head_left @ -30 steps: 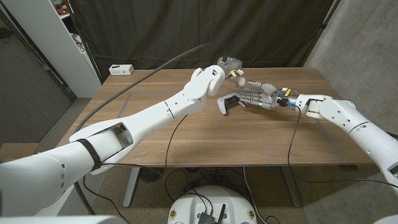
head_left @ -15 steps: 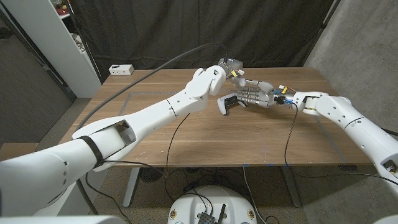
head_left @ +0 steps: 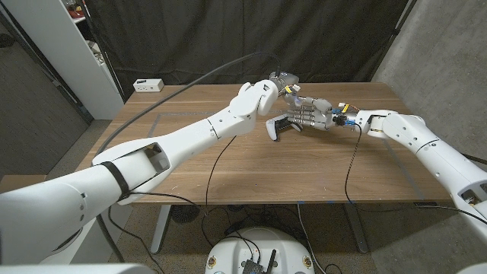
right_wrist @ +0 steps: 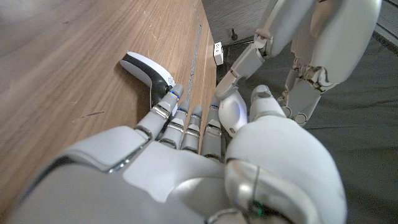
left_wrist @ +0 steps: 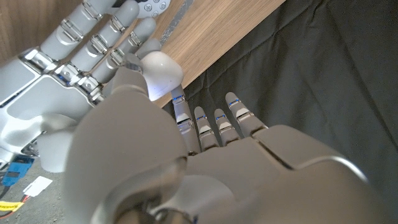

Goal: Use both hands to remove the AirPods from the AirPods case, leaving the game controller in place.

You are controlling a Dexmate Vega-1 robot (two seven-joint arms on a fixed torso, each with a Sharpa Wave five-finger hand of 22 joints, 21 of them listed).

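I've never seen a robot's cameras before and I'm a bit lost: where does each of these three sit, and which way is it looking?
Head view: on the robot's head, looking down the wooden table; both arms reach in, left hand meeting right hand above the game controller.
Left wrist view: on the left wrist, along its hand toward the right hand.
Right wrist view: on the right wrist, along its hand.
Shared: white AirPods case between both hands; controller.

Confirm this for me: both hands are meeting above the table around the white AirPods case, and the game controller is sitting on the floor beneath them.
One detail is wrong. The game controller lies on the wooden table, not on the floor; the head view shows it just below the hands. The rest stands: the left hand and right hand meet above the table around the white AirPods case.
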